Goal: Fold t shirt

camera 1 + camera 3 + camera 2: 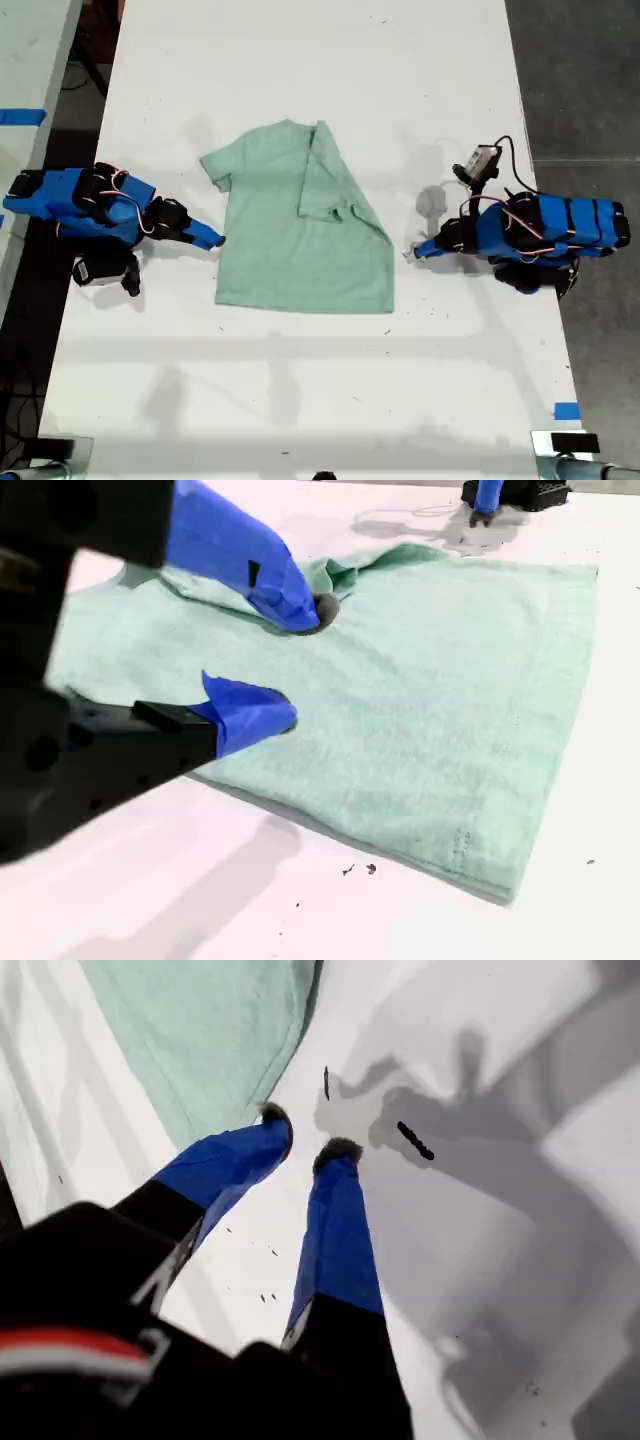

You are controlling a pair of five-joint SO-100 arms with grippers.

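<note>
In the exterior view you see the t shirt [300, 235] lying flat near the middle of the white table [300, 400], with one side folded inward so a sleeve rests on top of the body. My second gripper [208, 238] sits on the exterior view's left, its tip just at the shirt's edge, and my first gripper [418, 250] sits on the exterior view's right, a little apart from the shirt's folded side. A strip of blue tape [566, 410] marks the table near the exterior view's lower right corner. In the first wrist view, my first gripper [302, 1132] has its two blue fingers parted a small way, with nothing between them — bare table lies under the tips, and the shirt [210, 1030] lies just beside one finger without being held. Hard shadows of the arm fall across the table beyond. In the second wrist view, my second gripper [300, 665] stands partly open over the shirt [440, 700] — one finger's dark tip rests against the cloth by a rumpled fold, the other hangs near the shirt's near edge. The other arm [500, 495] shows far across the table.
</note>
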